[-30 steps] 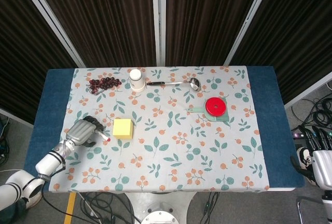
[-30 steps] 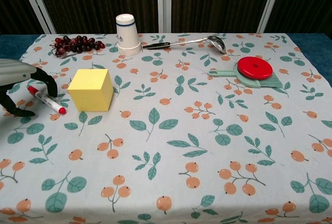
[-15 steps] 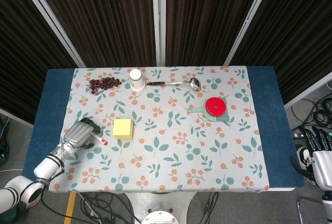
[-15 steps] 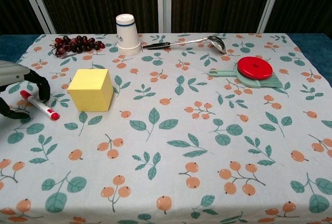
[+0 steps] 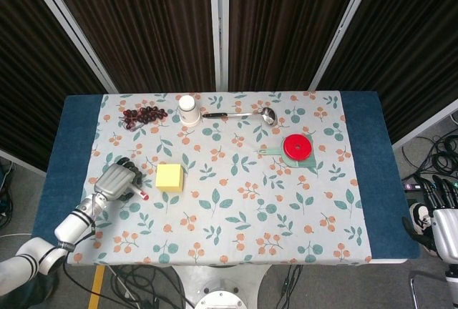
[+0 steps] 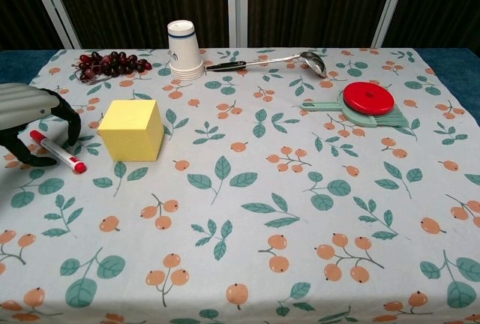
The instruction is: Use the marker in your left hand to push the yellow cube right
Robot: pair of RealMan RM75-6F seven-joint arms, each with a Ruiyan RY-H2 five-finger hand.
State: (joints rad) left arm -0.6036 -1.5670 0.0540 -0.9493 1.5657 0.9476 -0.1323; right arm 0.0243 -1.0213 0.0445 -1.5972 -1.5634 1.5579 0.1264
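Near the table's left edge, about midway along it, the left hand (image 6: 30,110) is open around one marker (image 6: 57,152) lying on the table, its fingers not yet closed on the white barrel and the red cap pointing toward the near-right. The cap tip lies just left of the single yellow cube (image 6: 132,129), apart from it. To the cube's right the flowered tablecloth (image 5: 236,209) runs bare across the middle of the table, and the whole near half is open as well. The cube is pale yellow, matte, sharp-edged, sitting flat and square to the table edges. Along the far edge lie one bunch of dark grapes (image 5: 143,114), one stack of upturned paper cups (image 5: 187,109) and one steel ladle (image 5: 240,114). Toward the right side one red disc (image 5: 298,146) rests on a green holder (image 5: 288,156). The right hand (image 5: 436,212) hangs off the table's near right corner; whether its fingers are spread or closed is unclear.
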